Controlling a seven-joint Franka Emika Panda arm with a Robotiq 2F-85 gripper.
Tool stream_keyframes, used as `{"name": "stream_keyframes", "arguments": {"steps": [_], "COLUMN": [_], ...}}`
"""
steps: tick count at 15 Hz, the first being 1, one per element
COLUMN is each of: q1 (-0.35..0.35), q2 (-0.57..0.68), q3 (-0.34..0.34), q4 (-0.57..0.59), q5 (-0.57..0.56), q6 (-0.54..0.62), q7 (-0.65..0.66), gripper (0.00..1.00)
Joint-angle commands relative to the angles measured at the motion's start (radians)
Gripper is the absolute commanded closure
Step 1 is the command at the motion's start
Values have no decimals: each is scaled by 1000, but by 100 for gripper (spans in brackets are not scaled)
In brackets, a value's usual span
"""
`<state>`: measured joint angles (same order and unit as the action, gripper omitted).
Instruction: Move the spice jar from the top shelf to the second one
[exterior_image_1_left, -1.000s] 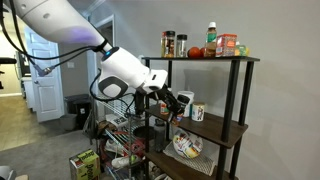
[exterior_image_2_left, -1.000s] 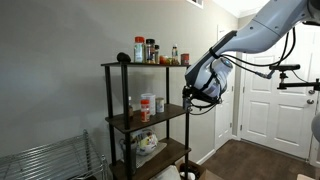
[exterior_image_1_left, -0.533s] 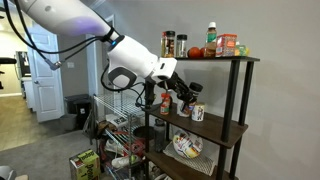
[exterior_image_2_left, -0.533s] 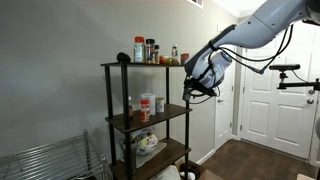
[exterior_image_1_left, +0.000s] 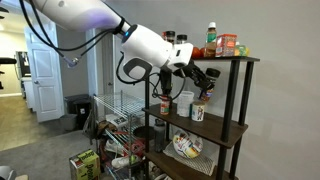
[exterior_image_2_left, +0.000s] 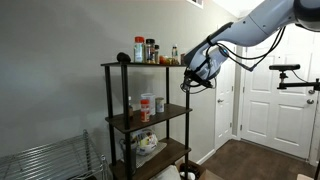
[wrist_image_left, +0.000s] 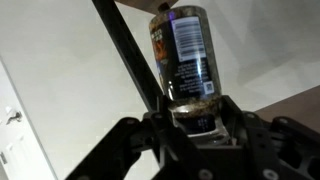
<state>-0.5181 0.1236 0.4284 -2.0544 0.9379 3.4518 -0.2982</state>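
Between the fingers of your end effector the jar was pinched, long axis tilted but near upright; the second shelf lay below.

White glossy arm, dark joint bands, black cable, black jaws.

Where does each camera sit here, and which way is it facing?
Exterior view: off to one side, facing the top shelf, wire basket rack beside it; arm and gripper show.
Exterior view: from the opposite side, facing the same shelf; arm and gripper show.
Wrist view: behind the gripper, looking past the held spice jar.
Shared: both exterior views show shelf, arm, gripper.
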Motion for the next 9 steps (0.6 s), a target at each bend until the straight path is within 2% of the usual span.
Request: {"name": "stream_keyframes", "arguments": {"steps": [1,2,3,6,8,9], "q1": [195,246,276,380,504,541], "q2": [104,138,165,273,357,371], "q3": [-190,-221,-222,-253,-346,-372], "q4": [127,125,82,61,66,103], "q5": [5,22,46,56,86,97], "q6": [11,25,27,-25,-30,-2], "q7": [-46,-60,-86,-94,-124,-137], "gripper": [71,71,71,71,71,71]}}
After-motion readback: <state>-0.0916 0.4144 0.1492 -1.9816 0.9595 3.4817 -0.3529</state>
